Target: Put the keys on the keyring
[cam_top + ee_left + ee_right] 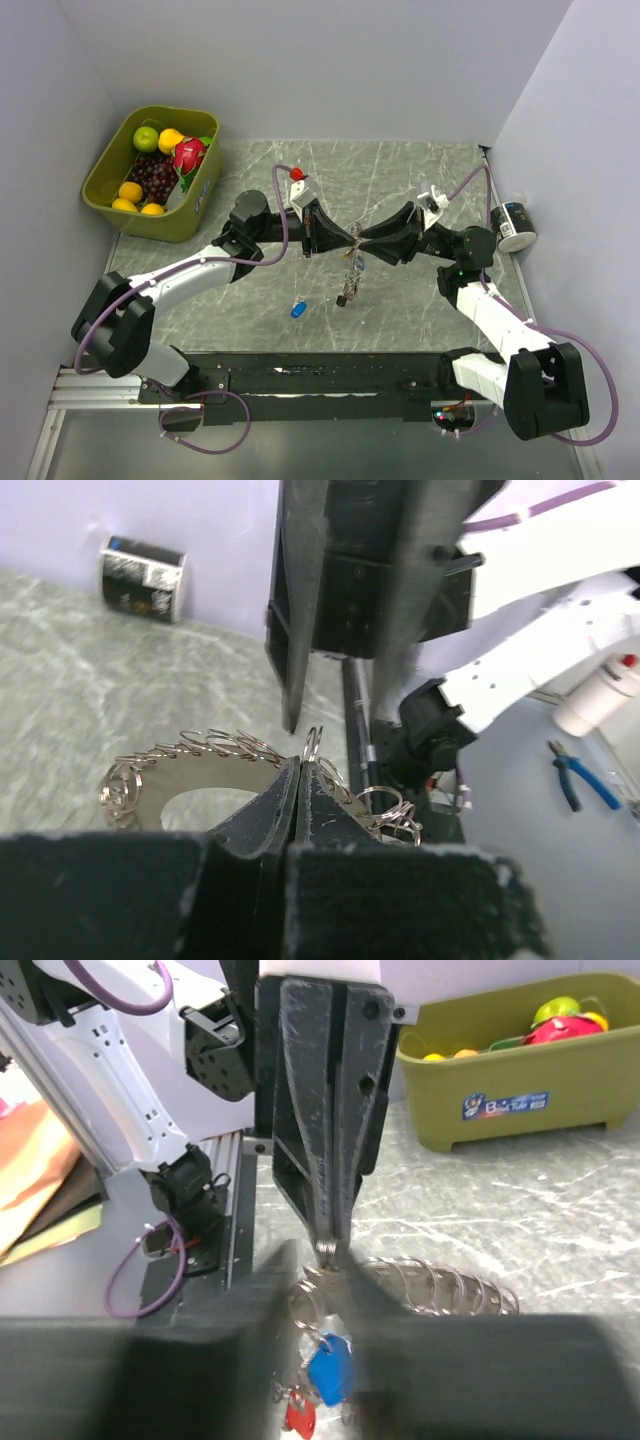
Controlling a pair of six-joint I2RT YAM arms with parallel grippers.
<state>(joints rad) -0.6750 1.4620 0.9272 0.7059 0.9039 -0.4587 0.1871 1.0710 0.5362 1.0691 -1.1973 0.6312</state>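
Note:
The keyring (354, 262), a thin silvery ring strung with small split rings, hangs in the air between both grippers at mid-table. My left gripper (352, 237) is shut on its rim; in the left wrist view its jaws (302, 765) pinch the wire and the ring (190, 748) curves away to the left. My right gripper (364, 238) meets it tip to tip. In the blurred right wrist view its jaws (320, 1270) stand slightly apart around the ring (450, 1285). A blue key (330, 1370) and a red key (298, 1415) dangle below. Another blue key (298, 309) lies on the table.
An olive bin (195, 205) of fruit stands at the back left and also shows in the right wrist view (500, 1110). A black-and-white roll (514, 226) lies by the right wall. The arms' black base rail (330, 375) runs along the near edge.

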